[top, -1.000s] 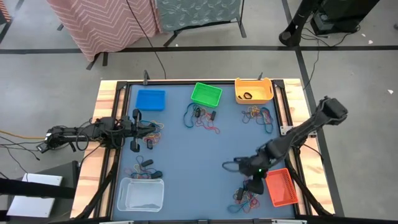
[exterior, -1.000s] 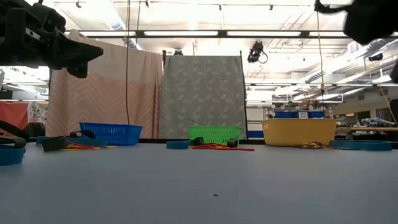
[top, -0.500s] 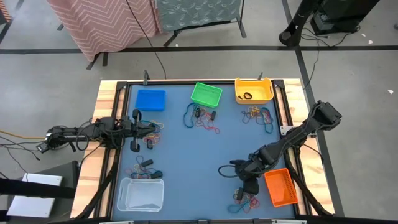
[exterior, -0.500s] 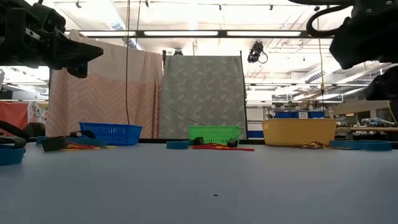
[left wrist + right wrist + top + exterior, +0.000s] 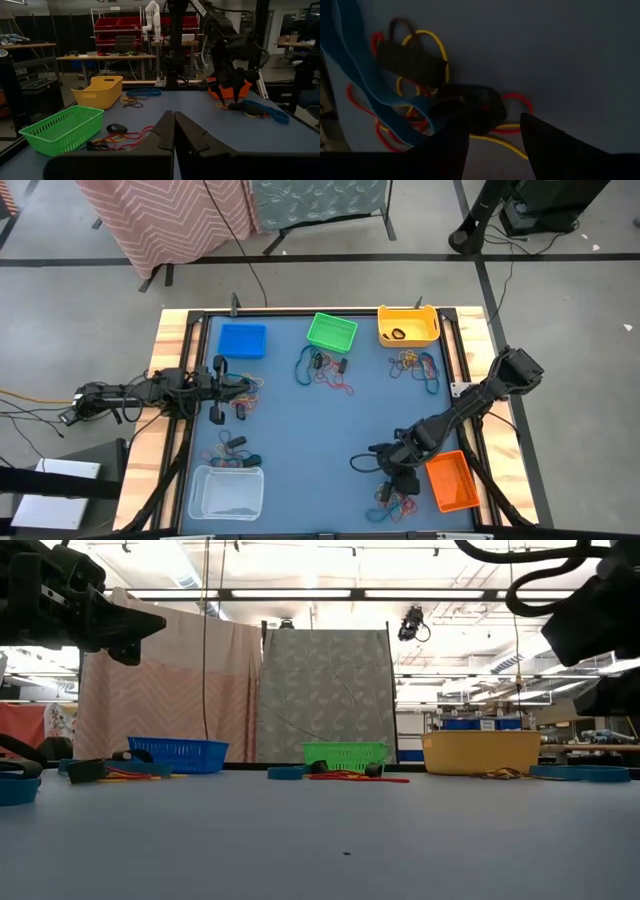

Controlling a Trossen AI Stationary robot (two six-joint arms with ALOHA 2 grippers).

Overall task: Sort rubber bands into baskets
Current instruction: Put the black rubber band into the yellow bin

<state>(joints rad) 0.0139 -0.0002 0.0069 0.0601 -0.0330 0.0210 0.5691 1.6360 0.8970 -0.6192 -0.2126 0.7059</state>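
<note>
Near the table's front right, my right gripper (image 5: 393, 478) (image 5: 492, 137) points down, open, just above a pile of rubber bands (image 5: 395, 500). The right wrist view shows a black band (image 5: 476, 106), yellow (image 5: 432, 42) and red (image 5: 517, 102) loops and a wide blue band (image 5: 367, 80) lying on the blue mat. The fingers stand at the black band's near side. The red-orange basket (image 5: 450, 483) stands right beside the pile. My left gripper (image 5: 226, 388) (image 5: 174, 127) waits shut at the left edge, pointing level.
Blue (image 5: 242, 340), green (image 5: 332, 331) and yellow-orange (image 5: 407, 325) baskets line the far edge; the clear white basket (image 5: 227, 492) stands front left. More band piles lie near the green basket (image 5: 325, 368), the yellow one (image 5: 418, 365), and at the left (image 5: 232, 450).
My right gripper has sunk down onto the band pile beside the red-orange basket, and its wrist has rolled. The bands and baskets have stayed in place.
</note>
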